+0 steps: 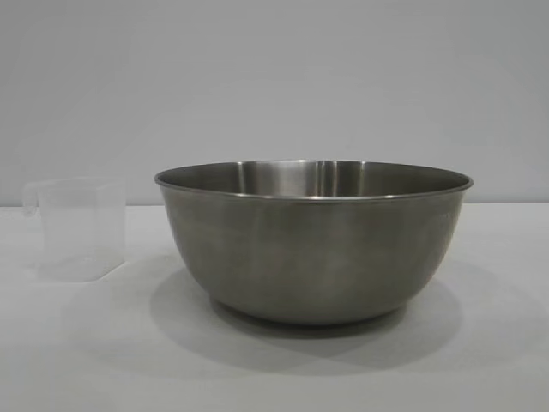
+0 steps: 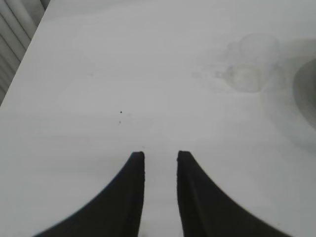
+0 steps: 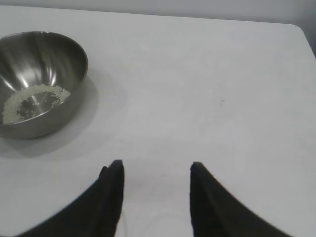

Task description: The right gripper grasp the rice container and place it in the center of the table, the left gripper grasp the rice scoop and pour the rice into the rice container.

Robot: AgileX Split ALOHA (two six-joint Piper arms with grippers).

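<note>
Table [image 1: 69, 360]: only right wrist shows bowl's [image 3: 42, 64] rice [image 3: 34, 98].

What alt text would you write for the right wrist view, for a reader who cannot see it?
A steel rice container stands on the white table with a little rice in its bottom. Nearer the camera, the right gripper hangs over bare cloth, its black fingers apart and empty.

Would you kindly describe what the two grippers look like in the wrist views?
Only fingers show. The left gripper has two black, curved fingers tapering to blunt tips. The right gripper looks alike: black, curved, pointed. No cables or markings are visible.
</note>
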